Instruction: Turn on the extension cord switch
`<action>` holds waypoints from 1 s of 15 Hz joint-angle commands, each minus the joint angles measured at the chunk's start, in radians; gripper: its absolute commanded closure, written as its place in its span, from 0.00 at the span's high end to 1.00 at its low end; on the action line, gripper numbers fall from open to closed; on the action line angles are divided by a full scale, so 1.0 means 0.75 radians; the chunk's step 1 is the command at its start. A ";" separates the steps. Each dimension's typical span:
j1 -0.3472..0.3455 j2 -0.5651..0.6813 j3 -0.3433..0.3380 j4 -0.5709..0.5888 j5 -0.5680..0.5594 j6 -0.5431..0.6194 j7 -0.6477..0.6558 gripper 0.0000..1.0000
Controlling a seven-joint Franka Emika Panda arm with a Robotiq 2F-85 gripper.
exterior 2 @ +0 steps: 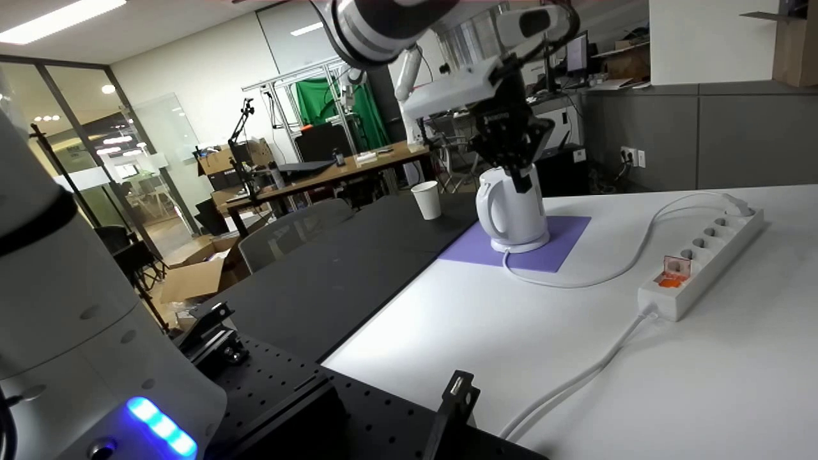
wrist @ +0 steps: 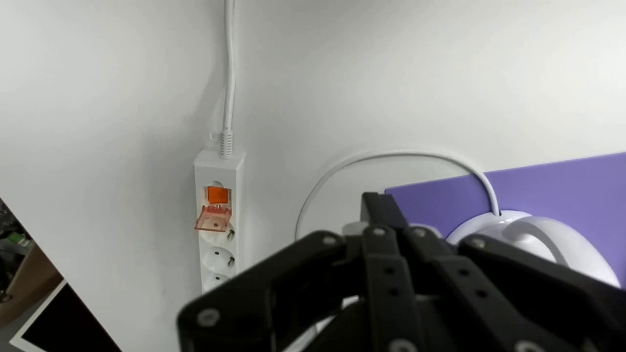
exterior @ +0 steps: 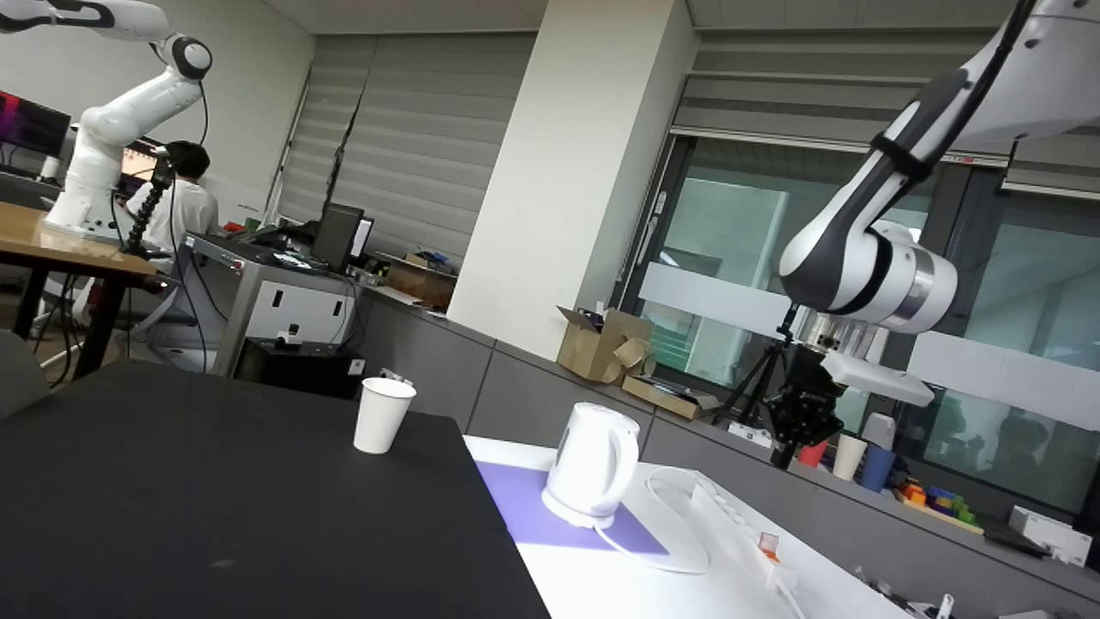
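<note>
The extension cord is a long white power strip lying on the white table, seen in both exterior views [exterior: 724, 516] [exterior 2: 716, 260] and at the left in the wrist view [wrist: 199, 172]. Its orange switch [wrist: 217, 195] sits near the cable end and also shows in an exterior view [exterior 2: 671, 281]. A clear reddish cover [wrist: 214, 220] stands open beside the switch. My gripper [wrist: 385, 210] is shut with its fingertips together and nothing visible between them. It is raised above the table, apart from the strip, to the right of it in the wrist view. It also shows in both exterior views [exterior: 782, 454] [exterior 2: 521, 181].
A white jug [exterior 2: 511, 214] stands on a purple mat [exterior 2: 565, 246], close to the gripper in the wrist view. Its cable [exterior 2: 623, 271] runs to the strip's far end. A white paper cup [exterior: 383, 417] stands on the black table [exterior: 215, 499].
</note>
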 commanded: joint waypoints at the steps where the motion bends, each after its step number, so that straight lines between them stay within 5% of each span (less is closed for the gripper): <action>1: -0.027 0.242 0.047 0.177 -0.005 0.086 0.117 0.00; 15: -0.057 0.737 -0.060 0.677 -0.081 -0.013 0.385 0.00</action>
